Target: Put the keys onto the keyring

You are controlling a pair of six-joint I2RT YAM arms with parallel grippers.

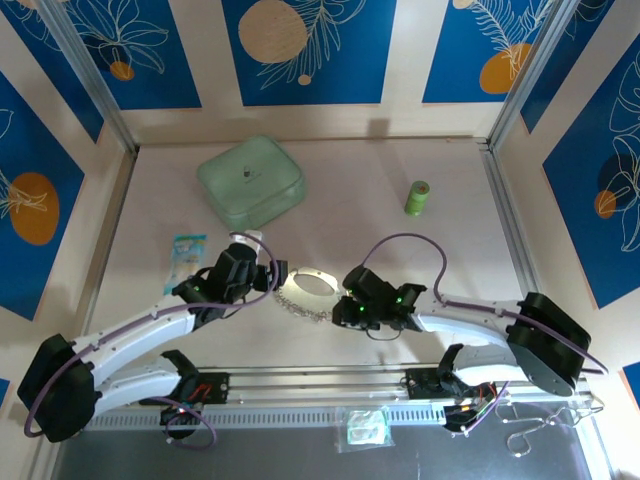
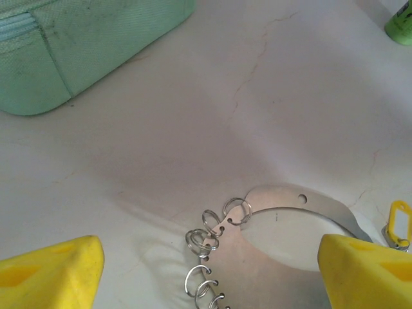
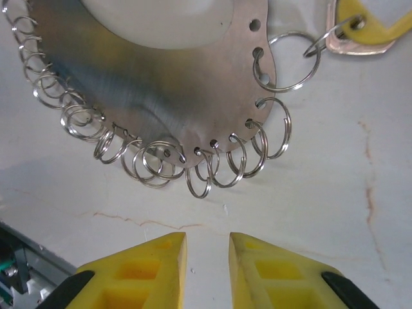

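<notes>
While green zip case (image 1: 250,180) at 11 o'clock lies shut, L jaws gape empty; R jaws nrly closed, empty.

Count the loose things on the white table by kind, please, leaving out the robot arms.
Green zip case: 1
Green roll: 1
Blue-and-white packet: 1
Metal keyring with many small rings: 1
Yellow key tag: 1
Total: 5

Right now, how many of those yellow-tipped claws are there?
2: the left gripper sits just left of the keyring, the right gripper just right of it. No others seem hidden.
</notes>
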